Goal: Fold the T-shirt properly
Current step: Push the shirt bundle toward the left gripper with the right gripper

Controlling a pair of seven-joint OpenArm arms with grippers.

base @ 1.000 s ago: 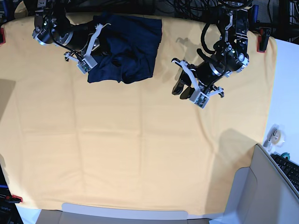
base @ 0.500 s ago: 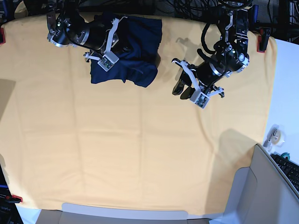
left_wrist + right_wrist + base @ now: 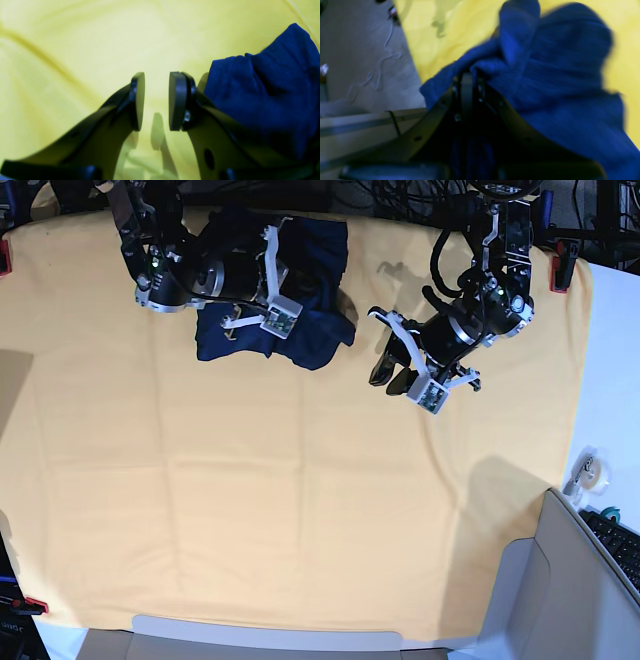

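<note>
The T-shirt (image 3: 310,330) is a dark navy heap at the far middle-left of the yellow-orange table cloth (image 3: 300,480). My right gripper (image 3: 288,288) lies over the heap and is shut on a fold of it. In the right wrist view the black fingers (image 3: 467,82) are pressed together with blue fabric (image 3: 557,75) draped around them. My left gripper (image 3: 385,375) hovers to the right of the shirt, apart from it. In the left wrist view its pads (image 3: 138,100) stand a little open with nothing between them, and the shirt's edge (image 3: 262,87) lies just to the right.
The far table edge and the floor with cables (image 3: 357,62) lie just behind the shirt. Red clamps (image 3: 563,270) hold the cloth at the corners. A grey bin (image 3: 570,580), a tape roll (image 3: 588,470) and a keyboard (image 3: 620,545) are at the right.
My right gripper has moved to the right across the heap, carrying a fold of the shirt with it; the shirt's lower right edge has bunched rightward. The left arm has not moved.
</note>
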